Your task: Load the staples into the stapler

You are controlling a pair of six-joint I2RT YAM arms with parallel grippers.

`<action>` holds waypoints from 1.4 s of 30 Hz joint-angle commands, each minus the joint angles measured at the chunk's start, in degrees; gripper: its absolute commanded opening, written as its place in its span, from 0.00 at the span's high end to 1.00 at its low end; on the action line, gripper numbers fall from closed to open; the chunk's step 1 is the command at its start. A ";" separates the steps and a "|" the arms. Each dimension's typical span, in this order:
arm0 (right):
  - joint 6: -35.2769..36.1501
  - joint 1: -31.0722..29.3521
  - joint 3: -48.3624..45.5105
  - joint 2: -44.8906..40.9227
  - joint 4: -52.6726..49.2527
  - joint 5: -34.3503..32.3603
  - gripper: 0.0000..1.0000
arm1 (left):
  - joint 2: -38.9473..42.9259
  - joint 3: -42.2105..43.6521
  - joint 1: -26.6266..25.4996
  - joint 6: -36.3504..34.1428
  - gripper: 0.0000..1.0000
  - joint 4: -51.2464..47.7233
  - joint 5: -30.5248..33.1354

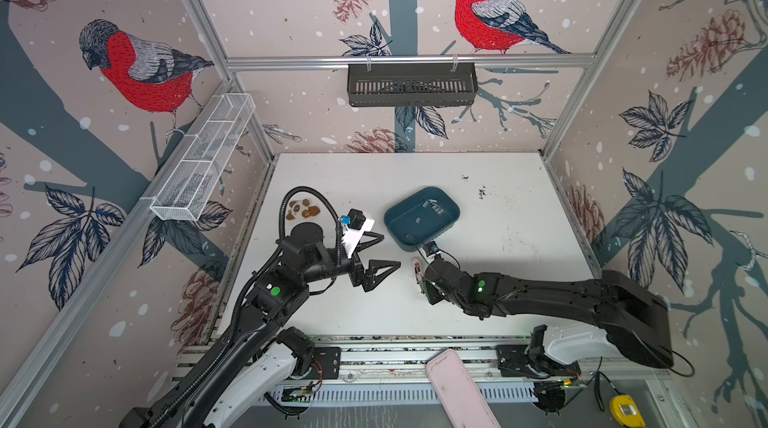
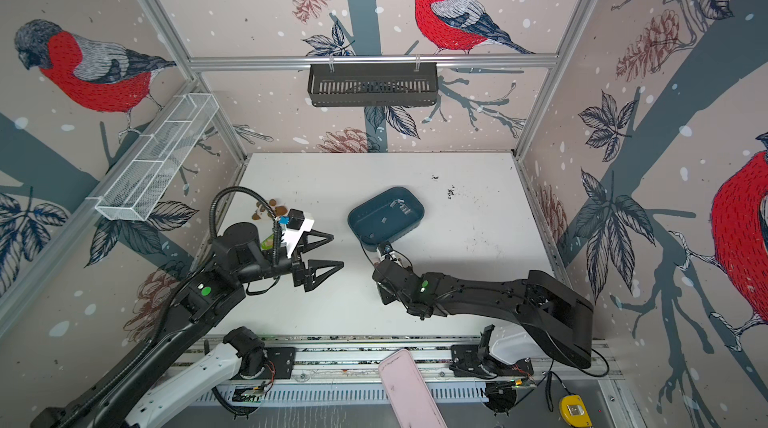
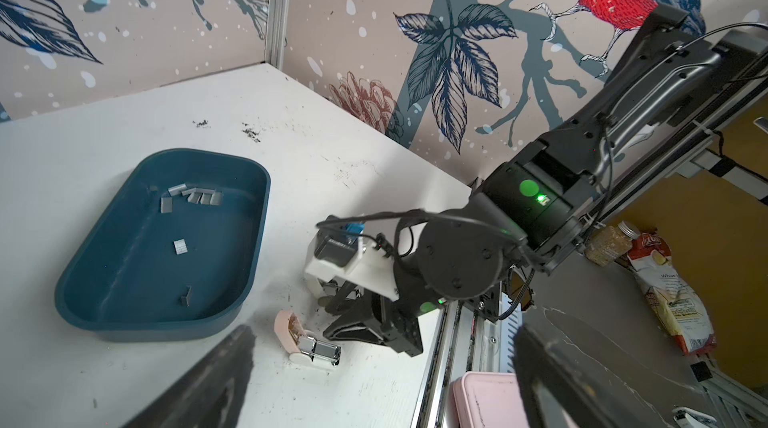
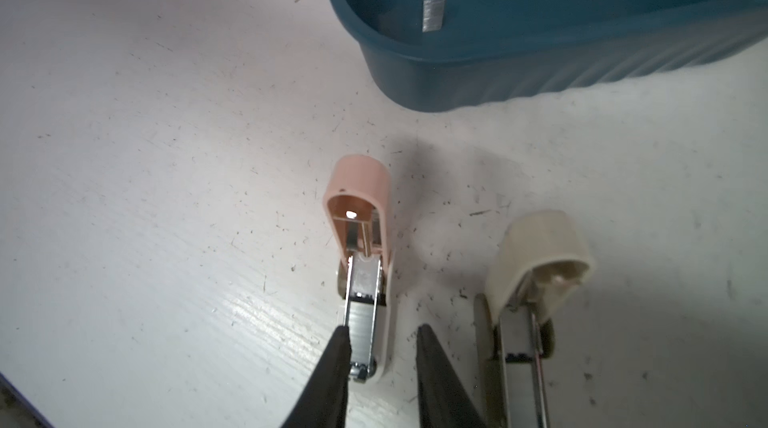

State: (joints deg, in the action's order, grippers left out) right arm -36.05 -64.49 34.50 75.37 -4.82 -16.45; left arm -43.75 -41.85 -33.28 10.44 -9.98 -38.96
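Left hand [image 1: 389,251]: is hanging over the surface [image 1: 498,280] left of centre, jaws standing wide, holding nothing.
Pink stapler [image 4: 358,213]: is lying opened on the surface near the tray's near wall, apart from it. In a top view only its tip [image 1: 417,267] is showing beside the right arm. The right wrist view is showing its metal channel with a grey strip lying inside.
Cream stapler [image 4: 540,255]: is lying opened just beside the pink one, not touching it. Only the right wrist view is showing it clearly.
Right hand [image 4: 383,329]: is reaching over the pink stapler's rear, jaws narrow. One fingertip is meeting the channel's edge and the other is standing clear of the stapler's side. In both top views the wrist is hiding the jaws.
Tray [image 1: 401,224]: dark blue, is sitting right of centre.
Staples [image 3: 180,246]: are lying loose inside the tray. The left wrist view is showing them best.
Counts: two hands, two staplers, one tray, roughly eight loose strips.
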 commanded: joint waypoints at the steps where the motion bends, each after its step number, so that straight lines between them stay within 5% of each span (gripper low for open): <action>1: -2.89 0.79 -3.45 -6.14 -0.36 1.13 0.70 | -4.31 -0.64 -3.69 1.77 0.06 5.13 4.01; 4: -4.23 2.37 -6.99 -11.21 -2.72 2.22 0.66 | -10.83 -2.63 -7.88 2.87 0.06 6.30 9.73; 12: -4.64 8.20 -12.32 -16.07 -4.00 6.64 0.61 | -26.11 -3.24 -9.34 10.87 0.07 16.85 9.81; 16: -4.47 10.60 -13.84 -16.75 -0.81 10.25 0.68 | -31.66 -3.39 -9.98 13.54 0.09 21.59 8.29; 42: -3.86 13.42 -14.42 -11.48 2.80 10.36 0.81 | -49.41 -12.33 -12.23 14.97 0.10 19.04 8.61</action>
State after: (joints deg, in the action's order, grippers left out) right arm -40.27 -51.22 20.05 63.81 -2.55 -4.62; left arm -92.38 -53.08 -45.15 25.47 8.29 -29.41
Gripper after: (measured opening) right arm 0.197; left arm 0.902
